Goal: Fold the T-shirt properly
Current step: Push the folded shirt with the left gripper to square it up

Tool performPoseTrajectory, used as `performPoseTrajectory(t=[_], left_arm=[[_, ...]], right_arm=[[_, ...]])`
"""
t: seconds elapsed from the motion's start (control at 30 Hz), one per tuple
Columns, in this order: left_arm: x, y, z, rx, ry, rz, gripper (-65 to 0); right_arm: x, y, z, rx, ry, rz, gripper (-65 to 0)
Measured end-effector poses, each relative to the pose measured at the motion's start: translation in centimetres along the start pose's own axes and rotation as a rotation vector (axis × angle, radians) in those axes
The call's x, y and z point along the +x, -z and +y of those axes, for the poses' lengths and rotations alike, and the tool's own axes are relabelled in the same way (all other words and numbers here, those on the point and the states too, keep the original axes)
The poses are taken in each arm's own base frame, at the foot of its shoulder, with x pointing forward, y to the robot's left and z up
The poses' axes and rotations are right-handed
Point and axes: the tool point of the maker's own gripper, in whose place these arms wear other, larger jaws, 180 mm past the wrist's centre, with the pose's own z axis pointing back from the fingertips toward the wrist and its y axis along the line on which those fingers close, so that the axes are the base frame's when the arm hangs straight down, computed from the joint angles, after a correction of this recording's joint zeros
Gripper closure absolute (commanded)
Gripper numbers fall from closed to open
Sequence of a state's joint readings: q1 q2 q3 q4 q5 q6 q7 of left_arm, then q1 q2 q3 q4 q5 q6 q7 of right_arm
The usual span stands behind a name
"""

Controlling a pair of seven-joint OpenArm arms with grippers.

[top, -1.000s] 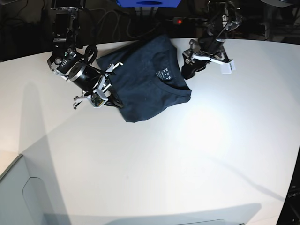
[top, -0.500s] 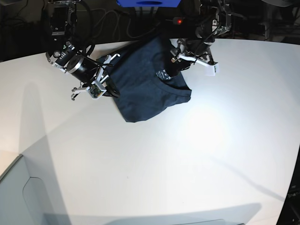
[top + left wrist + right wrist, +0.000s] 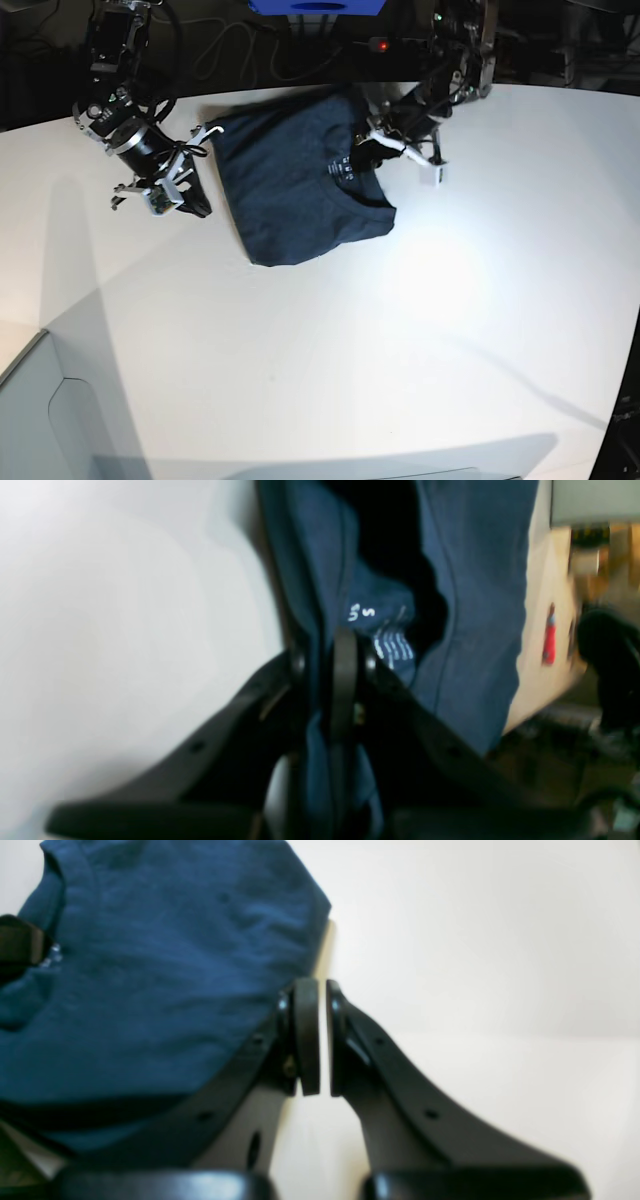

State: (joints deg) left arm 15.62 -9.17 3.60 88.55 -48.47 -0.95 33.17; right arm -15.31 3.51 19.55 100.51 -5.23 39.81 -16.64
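Observation:
The dark navy T-shirt [image 3: 290,190] lies bunched and partly folded at the back middle of the white table [image 3: 400,330]. My left gripper [image 3: 368,150] is shut on the shirt's collar. In the left wrist view the left gripper [image 3: 331,645] pinches navy cloth [image 3: 470,605] beside the white label text [image 3: 390,642]. My right gripper [image 3: 196,203] is off the shirt's left edge, well above the table. In the right wrist view the right gripper [image 3: 322,990] has its jaws together with nothing between them, and the shirt [image 3: 150,965] lies to its left.
A blue box [image 3: 315,6], cables and a red light [image 3: 380,45] sit behind the table's far edge. A grey bin edge [image 3: 40,420] shows at the lower left corner. The table's right edge curves at the far right.
My right gripper has drawn back to the left, off the shirt. My left gripper has moved left onto the collar and shifted the shirt's right side left.

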Motion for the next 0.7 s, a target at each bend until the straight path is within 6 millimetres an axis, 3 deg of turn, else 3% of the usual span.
performPoseTrajectory(t=[0.13, 0.43, 0.6, 0.7], left_arm=[[1.9, 1.7, -0.7, -0.029, 0.141, 0.061, 0.0], [8.4, 7.7, -3.6, 0.069, 0.772, 0.242, 0.0], [9.3, 11.2, -7.1, 0.095, 1.197, 0.240, 0.0], [7.0, 12.8, -9.8, 0.007, 1.459, 0.266, 0.0]], right_arm=[[-0.9, -1.2, -2.1, -0.069, 0.017, 0.021, -0.2], [-2.6, -3.0, -3.8, -0.142, 0.053, 0.056, -0.2], [-3.5, -4.1, -4.7, -0.209, 0.110, 0.056, -0.2], [-3.7, -4.4, -4.8, -0.216, 0.118, 0.060, -0.2]])
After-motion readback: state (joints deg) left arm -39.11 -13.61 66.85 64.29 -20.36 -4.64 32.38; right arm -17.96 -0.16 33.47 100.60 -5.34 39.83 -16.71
